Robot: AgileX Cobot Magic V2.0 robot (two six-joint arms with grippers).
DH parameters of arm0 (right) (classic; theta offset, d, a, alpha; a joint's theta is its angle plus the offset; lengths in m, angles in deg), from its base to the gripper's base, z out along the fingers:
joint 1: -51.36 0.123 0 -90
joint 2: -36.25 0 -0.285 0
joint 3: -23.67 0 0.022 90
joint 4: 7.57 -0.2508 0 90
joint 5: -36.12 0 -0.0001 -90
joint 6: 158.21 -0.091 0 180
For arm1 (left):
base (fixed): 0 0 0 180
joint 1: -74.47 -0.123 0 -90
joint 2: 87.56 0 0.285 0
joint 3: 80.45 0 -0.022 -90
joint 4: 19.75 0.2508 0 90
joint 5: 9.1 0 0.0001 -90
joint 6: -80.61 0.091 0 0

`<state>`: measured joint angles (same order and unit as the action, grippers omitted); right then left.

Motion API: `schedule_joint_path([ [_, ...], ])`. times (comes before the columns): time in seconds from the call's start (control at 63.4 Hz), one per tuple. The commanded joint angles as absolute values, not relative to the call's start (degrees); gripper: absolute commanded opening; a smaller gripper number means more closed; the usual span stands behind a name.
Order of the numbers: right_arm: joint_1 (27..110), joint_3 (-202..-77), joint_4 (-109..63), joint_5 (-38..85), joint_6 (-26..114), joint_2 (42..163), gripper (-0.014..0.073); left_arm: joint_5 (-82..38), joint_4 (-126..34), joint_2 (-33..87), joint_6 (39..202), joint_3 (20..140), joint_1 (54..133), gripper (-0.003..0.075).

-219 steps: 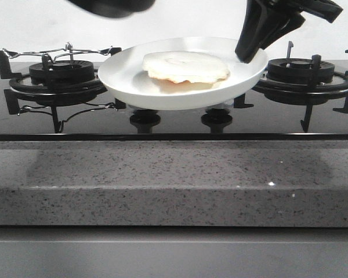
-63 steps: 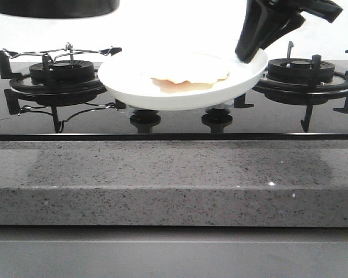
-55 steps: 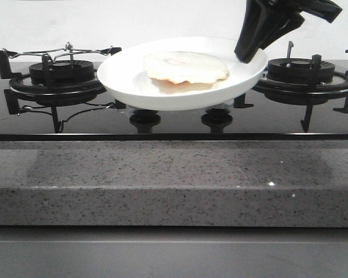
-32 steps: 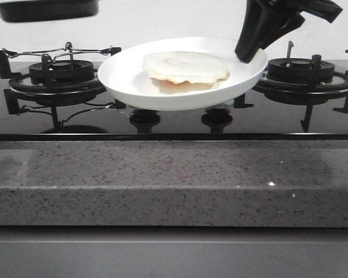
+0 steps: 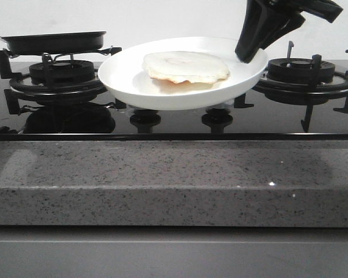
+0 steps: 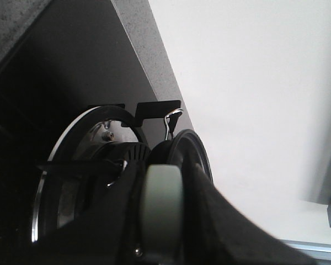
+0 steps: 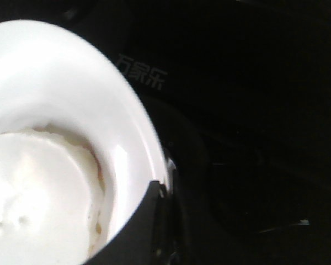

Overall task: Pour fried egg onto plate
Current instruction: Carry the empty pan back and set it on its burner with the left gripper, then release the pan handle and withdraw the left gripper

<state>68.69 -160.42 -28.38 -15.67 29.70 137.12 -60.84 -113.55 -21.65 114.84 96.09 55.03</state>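
Observation:
The fried egg (image 5: 185,67) lies pale and flat in the middle of the white plate (image 5: 127,78). The plate is held tilted a little above the hob, between the two burners. My right gripper (image 5: 247,55) is shut on the plate's right rim. In the right wrist view its dark finger (image 7: 146,223) lies over the plate rim (image 7: 127,110), beside the egg (image 7: 33,193). The black frying pan (image 5: 52,41) sits level right at the left burner grate; I cannot tell whether it touches. My left gripper (image 6: 163,221) is shut on the pan's grey handle (image 6: 161,190).
The left burner with its black grate (image 5: 55,78) is under the pan and also shows in the left wrist view (image 6: 83,165). The right burner grate (image 5: 304,78) stands beside the plate. Two black knobs (image 5: 145,120) sit under the plate. A grey stone counter edge (image 5: 174,179) runs along the front.
The black pan has come down from the top left of the front view to the level of the left burner grate. The plate, egg and right gripper have not moved.

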Motion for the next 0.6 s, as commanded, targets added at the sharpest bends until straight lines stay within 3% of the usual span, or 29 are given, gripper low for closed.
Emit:
schedule_joint_path([
  [0.0,68.5,-161.9,-30.3,-13.3,30.0,134.2,-0.0117,-63.3,-114.1,-18.6,114.4,97.8,55.3,-0.0015],
  [0.126,68.5,-161.9,-30.3,-13.3,30.0,134.2,-0.0117,-64.3,-113.7,-18.6,114.4,97.8,55.3,0.0088],
  [0.299,68.5,-161.9,-30.3,-13.3,30.0,134.2,-0.0117,-66.6,-113.3,-18.6,114.4,97.9,55.2,0.0396],
  [0.378,68.5,-161.9,-30.3,-13.3,30.0,134.2,-0.0117,-67.2,-112.3,-18.3,114.4,98.3,55.1,0.0482],
  [0.583,68.5,-161.9,-30.3,-13.2,30.0,134.2,-0.0117,-71.0,-104.8,-15.9,114.4,101.2,54.9,0.0496],
])
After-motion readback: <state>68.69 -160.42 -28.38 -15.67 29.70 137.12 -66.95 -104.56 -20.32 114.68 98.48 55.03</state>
